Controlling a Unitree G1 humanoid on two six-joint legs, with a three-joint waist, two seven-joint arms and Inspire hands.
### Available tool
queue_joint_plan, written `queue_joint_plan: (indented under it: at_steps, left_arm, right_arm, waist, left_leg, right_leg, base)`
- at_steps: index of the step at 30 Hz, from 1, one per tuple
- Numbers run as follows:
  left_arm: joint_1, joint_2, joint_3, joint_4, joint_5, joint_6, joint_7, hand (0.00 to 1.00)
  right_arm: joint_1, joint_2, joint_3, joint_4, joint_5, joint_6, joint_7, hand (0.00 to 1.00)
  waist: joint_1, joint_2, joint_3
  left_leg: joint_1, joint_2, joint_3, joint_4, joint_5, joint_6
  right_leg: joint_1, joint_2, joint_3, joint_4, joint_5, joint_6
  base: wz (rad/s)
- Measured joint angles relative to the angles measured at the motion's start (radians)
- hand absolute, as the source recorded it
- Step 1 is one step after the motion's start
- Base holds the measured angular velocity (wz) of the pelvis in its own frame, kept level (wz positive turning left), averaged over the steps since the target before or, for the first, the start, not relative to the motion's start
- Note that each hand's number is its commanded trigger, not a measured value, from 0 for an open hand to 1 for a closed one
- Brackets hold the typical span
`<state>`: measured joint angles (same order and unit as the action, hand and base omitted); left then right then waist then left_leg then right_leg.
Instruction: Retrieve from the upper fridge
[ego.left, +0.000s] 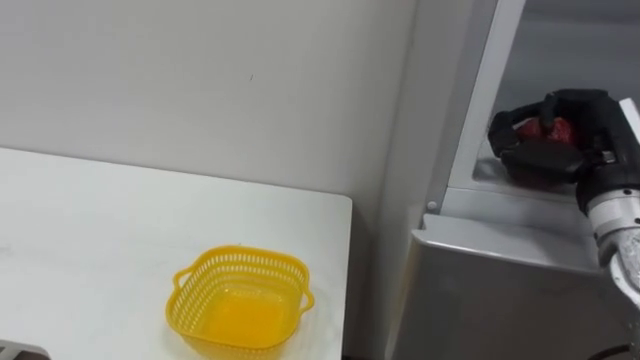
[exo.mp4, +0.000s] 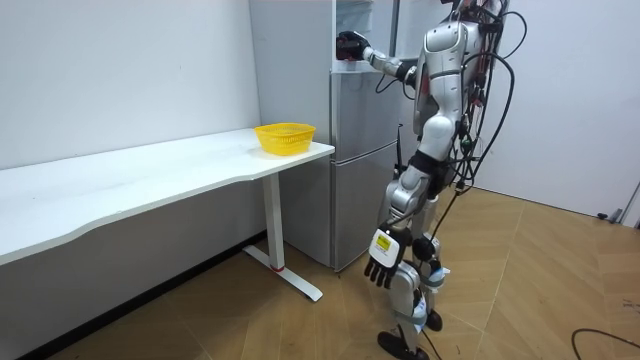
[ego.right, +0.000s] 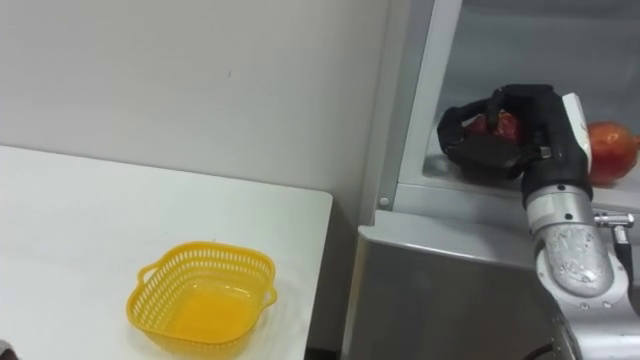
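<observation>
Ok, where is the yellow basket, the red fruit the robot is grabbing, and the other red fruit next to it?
yellow basket (ego.left: 243, 254), left eye view, its far rim.
grabbed red fruit (ego.left: 556, 131), left eye view, the red patch that shows.
other red fruit (ego.right: 612, 150), right eye view, its middle.

One yellow basket (ego.right: 200, 297), one white table (ego.right: 60, 220), one fridge (ego.right: 450, 290), two red fruits (ego.right: 612, 150) (one half hidden)

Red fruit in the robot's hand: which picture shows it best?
The left eye view: there the biggest patch of the red fruit peeks between the right hand's curled fingers. The right eye view shows a smaller red patch. In the room view the hand covers it, up at the fridge.
</observation>
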<state>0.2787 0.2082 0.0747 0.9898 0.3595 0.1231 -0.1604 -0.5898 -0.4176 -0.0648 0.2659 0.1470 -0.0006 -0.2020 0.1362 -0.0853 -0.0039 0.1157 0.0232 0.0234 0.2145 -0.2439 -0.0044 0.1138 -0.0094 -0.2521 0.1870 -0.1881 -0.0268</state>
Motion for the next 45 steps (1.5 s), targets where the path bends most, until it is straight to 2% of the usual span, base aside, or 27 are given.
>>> queue_joint_plan:
  at_steps: [3, 7, 11, 16, 18, 20, 25, 30, 34, 36, 38, 41, 45]
  left_arm:
    - [-0.004, 0.0, -0.002, 0.0, 0.0, -0.001, 0.001, 0.0]
    - [0.0, 0.0, -0.002, 0.003, 0.0, -0.004, 0.006, 0.0]
    - [-0.001, 0.0, -0.003, 0.011, -0.001, -0.007, 0.026, 0.0]
    - [-0.004, 0.0, -0.002, 0.01, -0.012, -0.02, 0.041, 0.0]
    - [-0.005, -0.001, -0.001, 0.01, -0.005, -0.022, 0.043, 0.0]
    - [-0.008, -0.003, -0.001, 0.009, -0.005, -0.038, 0.048, 0.0]
    - [-0.003, -0.003, -0.001, 0.004, -0.005, -0.042, 0.066, 0.0]
    - [-0.003, -0.004, 0.0, 0.031, 0.0, -0.047, 0.069, 0.0]
    - [0.001, -0.005, 0.0, 0.031, 0.0, -0.065, 0.061, 0.0]
    - [0.0, -0.005, -0.001, 0.031, -0.001, -0.068, 0.059, 0.0]
    - [-0.002, -0.006, -0.004, 0.032, -0.001, -0.069, 0.053, 0.0]
    - [-0.014, -0.003, -0.026, 0.054, -0.01, -0.069, 0.051, 0.0]
    - [-0.024, -0.004, -0.059, 0.063, -0.015, -0.069, 0.049, 0.0]
  right_arm:
    - [0.0, 0.001, 0.006, -0.012, 0.001, 0.0, -0.004, 1.0]
    - [0.001, 0.001, 0.007, -0.077, -0.007, 0.001, -0.017, 1.0]
    - [0.001, 0.001, 0.008, -0.166, -0.089, 0.002, -0.051, 1.0]
    - [0.015, 0.005, 0.008, -0.318, -0.109, 0.001, -0.074, 1.0]
    - [0.026, 0.007, 0.009, -0.386, -0.109, -0.012, -0.084, 1.0]
    - [0.027, 0.011, 0.01, -0.453, -0.118, -0.03, -0.093, 1.0]
    - [0.029, 0.011, 0.021, -0.564, -0.127, -0.035, -0.105, 1.0]
    - [0.029, 0.012, 0.079, -0.65, -0.248, -0.046, -0.1, 1.0]
    - [0.029, 0.012, 0.097, -0.724, -0.312, -0.092, -0.06, 1.0]
    - [0.029, 0.012, 0.114, -0.75, -0.313, -0.101, -0.045, 1.0]
    - [0.029, 0.015, 0.144, -0.762, -0.321, -0.118, -0.021, 1.0]
    - [0.029, 0.046, 0.212, -0.76, -0.36, -0.119, -0.002, 1.0]
    - [0.029, 0.059, 0.284, -0.756, -0.42, -0.118, 0.036, 1.0]
  waist:
    - [-0.001, 0.005, 0.001]
    - [-0.001, 0.013, 0.0063]
    - [-0.006, 0.014, 0.0063]
    - [-0.018, 0.017, 0.0054]
    - [-0.018, 0.017, 0.0053]
    - [-0.019, 0.017, 0.0052]
    - [-0.019, 0.018, 0.0032]
    - [-0.009, 0.021, 0.001]
    - [-0.001, 0.017, -0.0017]
    - [0.006, 0.013, -0.0042]
    - [0.012, 0.012, -0.0035]
    - [0.012, 0.013, -0.0019]
    - [0.025, 0.009, 0.003]
  left_leg:
    - [0.001, 0.0, 0.0, 0.0, 0.0, 0.0]
    - [0.0, 0.0, 0.003, -0.001, 0.0, 0.0]
    - [0.001, 0.001, 0.005, -0.003, 0.0, 0.0]
    - [0.0, 0.001, 0.005, -0.003, 0.0, 0.0]
    - [0.001, 0.002, 0.007, -0.004, 0.0, 0.0]
    - [0.002, 0.002, 0.007, -0.004, 0.0, 0.0]
    - [0.002, 0.002, 0.008, -0.008, 0.0, 0.0]
    - [0.014, 0.005, 0.028, -0.012, 0.0, 0.0]
    - [0.019, 0.006, 0.032, -0.018, 0.0, 0.0]
    - [0.021, 0.006, 0.033, -0.018, 0.0, 0.0]
    - [0.028, 0.006, 0.033, -0.021, 0.0, 0.0]
    - [0.034, 0.007, 0.03, -0.026, 0.0, 0.0]
    - [0.032, 0.006, 0.027, -0.033, 0.0, -0.001]
  right_leg:
    - [0.001, 0.001, 0.001, 0.0, 0.0, 0.0]
    - [-0.001, 0.002, 0.002, 0.0, 0.0, 0.0]
    - [-0.002, 0.004, 0.005, -0.002, 0.0, 0.0]
    - [-0.003, 0.005, 0.007, -0.002, 0.0, 0.0]
    - [-0.002, 0.005, 0.006, -0.002, 0.0, 0.0]
    - [0.0, 0.006, 0.007, -0.002, 0.0, 0.0]
    - [0.001, 0.005, 0.009, -0.002, 0.0, 0.0]
    - [0.002, 0.009, 0.029, 0.001, 0.0, -0.001]
    - [0.005, 0.011, 0.032, 0.0, 0.0, -0.001]
    - [0.006, 0.011, 0.031, 0.0, 0.0, -0.001]
    - [0.012, 0.011, 0.031, 0.001, 0.0, -0.001]
    - [0.016, 0.011, 0.031, 0.002, 0.0, -0.001]
    - [0.015, 0.011, 0.028, 0.002, 0.0, -0.001]
  base:
    - [0.0]
    - [0.0]
    - [0.0]
    - [0.0]
    - [0.0]
    - [0.0]
    - [0.0]
    - [-0.1]
    - [-0.03]
    - [0.0]
    - [0.0]
    - [0.0]
    - [0.0]
